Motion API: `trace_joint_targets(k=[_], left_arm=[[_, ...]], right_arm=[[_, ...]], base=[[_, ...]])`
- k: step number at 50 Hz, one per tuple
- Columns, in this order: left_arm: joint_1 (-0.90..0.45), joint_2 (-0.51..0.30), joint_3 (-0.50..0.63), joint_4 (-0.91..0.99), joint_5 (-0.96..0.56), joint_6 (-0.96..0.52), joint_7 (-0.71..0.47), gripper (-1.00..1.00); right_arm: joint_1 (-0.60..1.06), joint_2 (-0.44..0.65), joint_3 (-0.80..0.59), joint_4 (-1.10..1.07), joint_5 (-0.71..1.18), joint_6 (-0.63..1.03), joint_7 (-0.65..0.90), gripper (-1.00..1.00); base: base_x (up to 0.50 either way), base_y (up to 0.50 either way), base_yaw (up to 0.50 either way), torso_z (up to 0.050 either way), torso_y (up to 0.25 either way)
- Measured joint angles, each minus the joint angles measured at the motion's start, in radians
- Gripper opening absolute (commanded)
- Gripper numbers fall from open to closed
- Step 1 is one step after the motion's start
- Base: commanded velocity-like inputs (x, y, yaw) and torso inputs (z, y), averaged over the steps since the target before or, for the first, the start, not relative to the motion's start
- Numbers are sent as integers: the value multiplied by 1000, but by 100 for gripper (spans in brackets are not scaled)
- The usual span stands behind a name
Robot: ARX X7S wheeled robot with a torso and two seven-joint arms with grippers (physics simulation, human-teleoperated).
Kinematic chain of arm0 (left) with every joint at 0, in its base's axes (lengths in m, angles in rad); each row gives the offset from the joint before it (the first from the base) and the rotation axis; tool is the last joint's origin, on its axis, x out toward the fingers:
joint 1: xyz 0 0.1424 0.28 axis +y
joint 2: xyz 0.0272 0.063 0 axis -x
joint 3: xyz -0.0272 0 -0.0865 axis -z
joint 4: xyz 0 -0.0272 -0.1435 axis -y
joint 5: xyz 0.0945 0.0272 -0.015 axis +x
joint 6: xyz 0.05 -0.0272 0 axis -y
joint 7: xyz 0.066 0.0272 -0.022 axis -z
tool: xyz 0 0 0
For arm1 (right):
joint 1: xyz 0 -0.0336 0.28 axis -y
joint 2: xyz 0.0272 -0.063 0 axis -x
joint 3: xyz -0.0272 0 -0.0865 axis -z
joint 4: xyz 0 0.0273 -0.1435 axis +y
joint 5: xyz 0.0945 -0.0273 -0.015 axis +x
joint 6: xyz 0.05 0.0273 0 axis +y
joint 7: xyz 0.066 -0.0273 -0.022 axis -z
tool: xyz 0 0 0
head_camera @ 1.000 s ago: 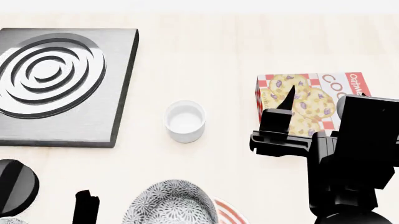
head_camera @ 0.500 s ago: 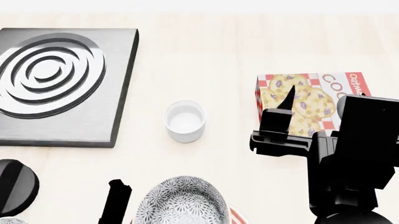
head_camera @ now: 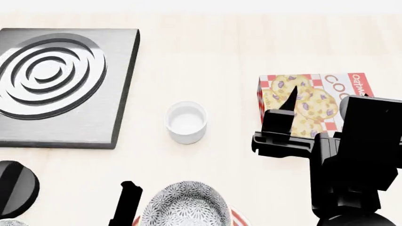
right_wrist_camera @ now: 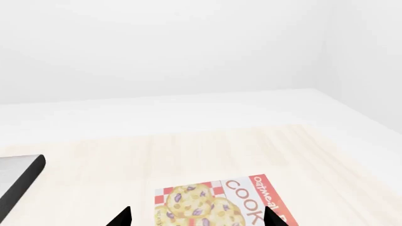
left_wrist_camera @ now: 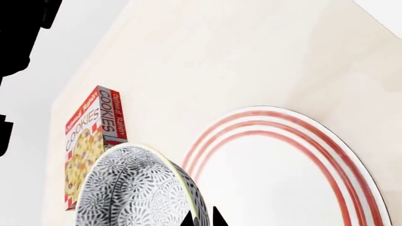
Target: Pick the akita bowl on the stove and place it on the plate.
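Akita bowl (head_camera: 185, 205) hangs pinched at its rim by the left gripper (left_wrist_camera: 202, 217), over the plate (left_wrist_camera: 289, 183) at six o'clock; centre it, lower gently, then release. Right gripper (right_wrist_camera: 196, 217) waits spread.

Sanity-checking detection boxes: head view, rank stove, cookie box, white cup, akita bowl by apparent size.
1. stove
2. cookie box, partly behind the right arm
3. akita bowl, cropped by the frame edge, so unsure against the box
4. white cup

a simulated kitchen counter: stove (head_camera: 60, 84), plate (left_wrist_camera: 295, 174), cookie box (head_camera: 314, 101).
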State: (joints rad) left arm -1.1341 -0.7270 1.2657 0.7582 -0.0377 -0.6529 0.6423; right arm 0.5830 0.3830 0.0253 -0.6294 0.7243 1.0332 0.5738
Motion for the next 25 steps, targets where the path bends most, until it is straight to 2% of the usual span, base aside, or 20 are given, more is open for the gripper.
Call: trace_joint_targets(k=[25], left_arm=[[53,5,24,-61,10,23,-38,-100]], right_arm=[[0,7,-4,1,10,-4,9,100]], base=[[0,0,0,0,0]])
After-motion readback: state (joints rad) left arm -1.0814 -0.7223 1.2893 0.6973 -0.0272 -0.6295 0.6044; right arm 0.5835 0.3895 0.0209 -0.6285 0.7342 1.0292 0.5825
